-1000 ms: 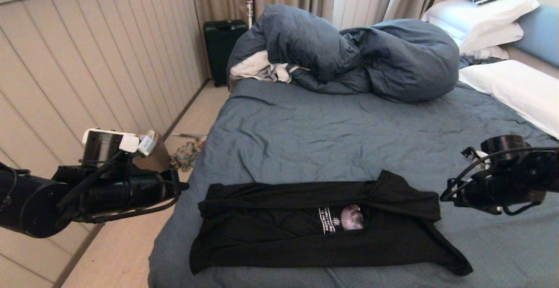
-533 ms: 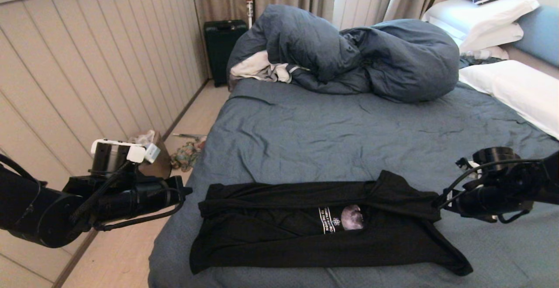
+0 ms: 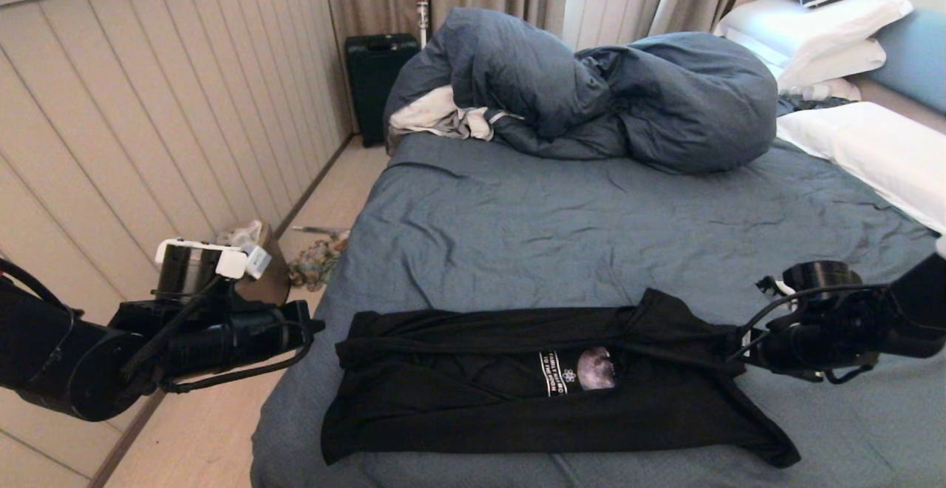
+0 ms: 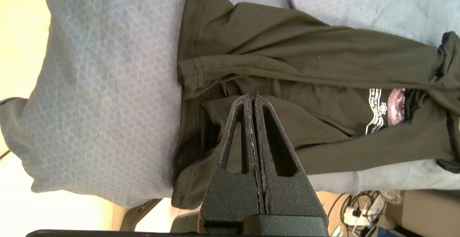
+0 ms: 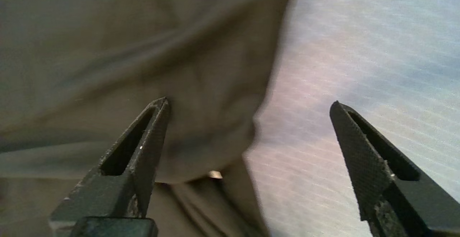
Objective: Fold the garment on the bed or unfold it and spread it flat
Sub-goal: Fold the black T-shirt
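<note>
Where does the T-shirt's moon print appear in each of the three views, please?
Head view: the moon print sits in the middle of the folded T-shirt, low in the picture, right of centre.
Left wrist view: the print lies near the right edge, beyond the shut left gripper.
Right wrist view: not in it; only plain black cloth and the blue sheet show between the open fingers.
Shared landmark: the blue sheet under the shirt.

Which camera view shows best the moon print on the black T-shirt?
The left wrist view: the moon print is large there, beside its white lettering, on the T-shirt. The head view shows the print small, mid-shirt. The right wrist view shows only plain fabric.
</note>
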Controlling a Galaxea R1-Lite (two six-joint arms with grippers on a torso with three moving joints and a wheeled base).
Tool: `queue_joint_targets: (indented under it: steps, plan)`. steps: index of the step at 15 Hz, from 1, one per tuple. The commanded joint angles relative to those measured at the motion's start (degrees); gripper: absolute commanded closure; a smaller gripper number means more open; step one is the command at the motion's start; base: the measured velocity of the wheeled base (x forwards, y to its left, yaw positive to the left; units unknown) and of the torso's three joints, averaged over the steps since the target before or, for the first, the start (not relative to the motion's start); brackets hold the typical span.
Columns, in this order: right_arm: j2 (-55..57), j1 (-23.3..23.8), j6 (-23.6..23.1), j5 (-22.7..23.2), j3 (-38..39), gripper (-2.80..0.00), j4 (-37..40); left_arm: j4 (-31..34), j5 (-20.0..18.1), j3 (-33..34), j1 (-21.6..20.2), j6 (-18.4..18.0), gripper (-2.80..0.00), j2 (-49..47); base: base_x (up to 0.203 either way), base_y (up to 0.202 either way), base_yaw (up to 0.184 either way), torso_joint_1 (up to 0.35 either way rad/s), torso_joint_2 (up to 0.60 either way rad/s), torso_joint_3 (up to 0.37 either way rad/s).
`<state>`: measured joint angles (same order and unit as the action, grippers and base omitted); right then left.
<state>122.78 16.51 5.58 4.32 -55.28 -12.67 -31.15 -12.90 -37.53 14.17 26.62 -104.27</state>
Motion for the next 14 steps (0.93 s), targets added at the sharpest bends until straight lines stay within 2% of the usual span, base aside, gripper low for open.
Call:
queue_joint_targets:
  steps: [1, 10, 11, 14]
  plan:
    - [1.0, -0.1, 0.0, 0.1, -0.2, -2.8, -0.1, -0.2, 0.0, 0.1, 0.0, 0.2, 0.0, 0.2, 0.0, 0.0, 0.0, 0.0, 0.0, 0.0]
    - [3.6, -1.1, 1.0, 0.1, -2.2, -2.8, -0.1, -0.3, -0.1, 0.7, 0.0, 0.1, 0.0, 1.1, 0.0, 0.0, 0.0, 0.0, 0.0, 0.0]
    - [3.4, -1.3, 1.2, 0.0, -2.0, 0.0, -0.4, -0.3, -0.1, 0.7, 0.0, 0.1, 0.0, 1.2, 0.0, 0.0, 0.0, 0.0, 0.0, 0.0]
    - [4.4, -2.1, 2.1, -0.6, -1.0, 0.0, -5.0, -0.3, -0.2, 0.8, 0.1, 0.1, 0.0, 1.6, 0.0, 0.0, 0.0, 0.0, 0.0, 0.0]
